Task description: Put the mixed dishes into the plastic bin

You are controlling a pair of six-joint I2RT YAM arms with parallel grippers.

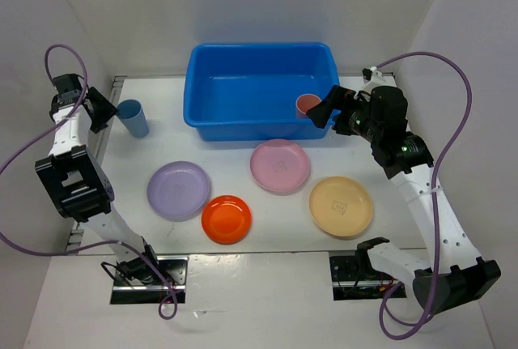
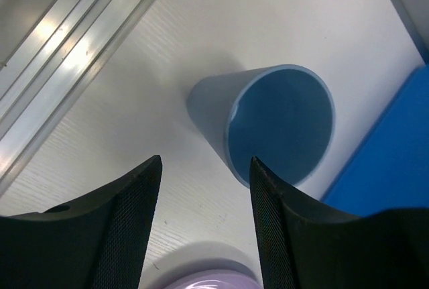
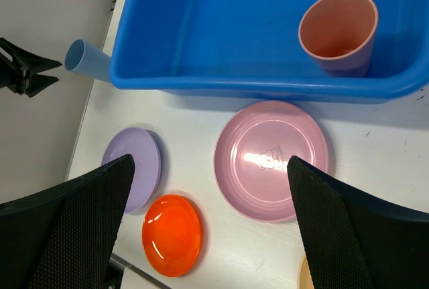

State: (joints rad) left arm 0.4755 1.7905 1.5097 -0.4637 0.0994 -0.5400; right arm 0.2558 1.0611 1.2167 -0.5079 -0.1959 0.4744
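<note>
Clearly the left hand [image 2: 204, 161], fingers parted and empty, faces the upright light-blue cup [image 2: 268, 128] at ten o'clock on the counter [image 1: 227, 155], beside the blue bin [image 1: 259, 48]. It should straddle the cup's wall squarely before closing. The right hand [image 1: 324, 108] hangs wide and empty.

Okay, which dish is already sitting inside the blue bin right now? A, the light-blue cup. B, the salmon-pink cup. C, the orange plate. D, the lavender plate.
B: the salmon-pink cup stands upright inside the blue bin, near its right end; the light-blue cup, orange plate and lavender plate are all outside it.
</note>
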